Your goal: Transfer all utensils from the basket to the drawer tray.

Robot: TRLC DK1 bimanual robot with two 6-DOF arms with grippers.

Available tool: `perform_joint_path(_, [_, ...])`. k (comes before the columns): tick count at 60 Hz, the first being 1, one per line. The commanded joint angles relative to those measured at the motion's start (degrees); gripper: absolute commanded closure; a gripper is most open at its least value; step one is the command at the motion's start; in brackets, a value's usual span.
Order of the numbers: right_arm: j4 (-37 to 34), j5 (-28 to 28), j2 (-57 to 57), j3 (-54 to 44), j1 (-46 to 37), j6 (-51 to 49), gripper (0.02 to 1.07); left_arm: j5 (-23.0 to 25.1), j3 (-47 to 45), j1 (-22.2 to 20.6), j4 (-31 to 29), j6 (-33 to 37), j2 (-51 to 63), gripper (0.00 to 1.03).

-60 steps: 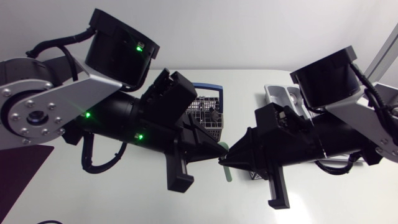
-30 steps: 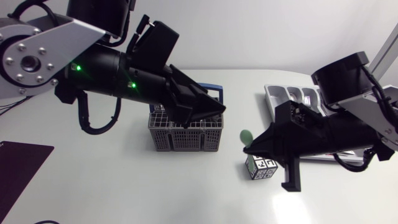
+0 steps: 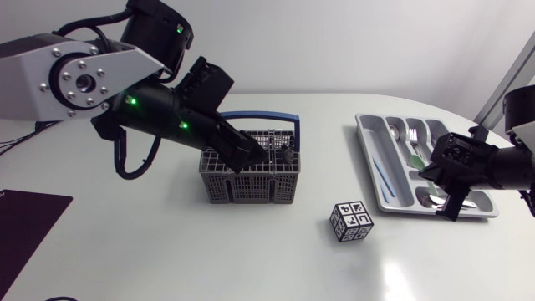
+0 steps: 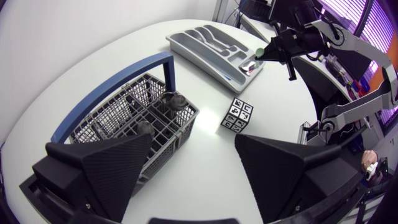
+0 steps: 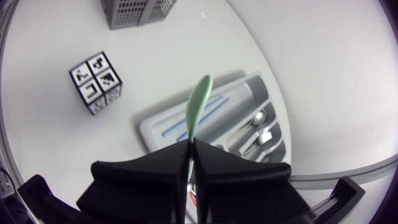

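The grey wire basket [image 3: 248, 178] with a blue handle stands mid-table and holds dark utensils [image 3: 285, 153]. My left gripper [image 3: 255, 157] hovers over its top. In the left wrist view that gripper [image 4: 193, 142] is open, nothing between its fingers, with the basket [image 4: 134, 112] beside one finger. The grey drawer tray [image 3: 372, 159] lies at the right with a few utensils in it. My right gripper [image 3: 426, 170] is above the tray's near end. It [image 5: 189, 144] is shut on a pale green utensil [image 5: 198, 106], which points out over the tray [image 5: 242, 93].
A small cube with black-and-white markers [image 3: 351, 221] stands between basket and tray, nearer the front. A dark mat [image 3: 25, 217] lies at the front left corner. The table's curved right edge runs just past the tray.
The two grippers have parted from the middle. My left gripper opened and drew back over the basket. My right arm carried the green utensil rightward to above the tray.
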Motion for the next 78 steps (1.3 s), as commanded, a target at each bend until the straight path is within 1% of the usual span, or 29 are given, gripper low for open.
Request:
perform_joint_path(1, [2.4, 1.5, 3.2, -2.3, -3.0, -5.6, 1.02, -0.8, 0.3, 0.2, -1.0, 1.7, 0.7, 0.1])
perform_joint_path(11, [10.3, 5.5, 9.3, -3.9, -7.6, -10.1, 1.02, -4.1, -0.2, 0.1, -1.5, 2.5, 0.9, 0.1])
perform_joint_path(16, [15.6, 8.1, 13.3, -4.6, -9.4, -11.8, 1.01, -5.6, -0.6, 0.1, -1.6, 3.1, 0.9, 0.1])
perform_joint_path(29, [23.1, 12.4, 20.6, -4.8, -12.3, -13.6, 1.01, -6.9, -1.8, 0.3, -1.7, 3.8, 0.9, 0.1])
perform_joint_path(35, [29.0, 15.1, 23.8, -5.9, -12.9, -15.8, 1.01, -7.9, -2.2, 0.2, -1.9, 4.0, 0.9, 0.1])
perform_joint_path(36, [29.9, 15.5, 24.1, -6.2, -13.0, -16.1, 0.99, -8.0, -2.3, 0.2, -1.9, 4.0, 0.9, 0.1])
perform_joint_path(39, [32.1, 16.1, 24.8, -7.0, -13.1, -16.7, 0.9, -8.0, -2.5, 0.2, -1.9, 4.1, 0.9, 0.1])
perform_joint_path(41, [32.7, 16.3, 24.9, -7.4, -13.1, -17.2, 0.82, -8.1, -2.7, 0.2, -1.9, 4.2, 0.9, 0.1])
perform_joint_path(45, [33.8, 17.1, 24.9, -8.5, -13.1, -17.7, 0.61, -8.1, -3.1, 0.2, -2.0, 4.3, 0.7, 0.1])
perform_joint_path(47, [34.0, 17.3, 24.6, -8.9, -13.1, -17.7, 0.54, -8.3, -3.3, 0.2, -2.0, 4.5, 0.7, 0.1])
perform_joint_path(49, [34.2, 17.4, 24.0, -9.1, -13.0, -17.7, 0.5, -8.3, -3.5, 0.3, -2.1, 4.5, 0.6, 0.1])
perform_joint_path(58, [33.1, 17.7, 19.1, -9.0, -12.8, -16.7, 0.32, -9.3, -3.9, 0.4, -2.6, 4.5, 0.4, 0.1])
perform_joint_path(59, [32.5, 17.7, 18.5, -8.9, -12.7, -16.4, 0.3, -9.5, -3.9, 0.4, -2.7, 4.5, 0.4, 0.1])
perform_joint_path(62, [29.0, 17.7, 16.2, -8.0, -11.7, -14.4, 0.2, -10.2, -3.9, 0.4, -2.9, 4.5, 0.5, 0.08])
perform_joint_path(63, [28.0, 17.6, 15.5, -7.6, -11.6, -13.9, 0.18, -10.2, -3.9, 0.4, -2.9, 4.5, 0.4, 0.08])
perform_joint_path(69, [19.4, 17.0, 10.4, -5.1, -8.1, -8.3, 0.17, -11.1, -4.6, 0.2, -2.8, 4.9, 0.5, 0.08])
perform_joint_path(71, [18.2, 16.9, 9.5, -4.7, -7.3, -7.0, 0.17, -11.4, -4.7, 0.0, -2.8, 5.0, 0.5, 0.08])
perform_joint_path(75, [12.1, 15.9, 6.5, -2.5, -2.7, -1.2, 0.17, -11.4, -5.1, -0.2, -2.7, 5.0, 0.6, 0.07])
perform_joint_path(78, [9.2, 15.8, 6.0, -1.1, 0.1, 2.7, 0.17, -11.4, -5.3, -0.3, -2.7, 5.0, 0.7, 0.07])
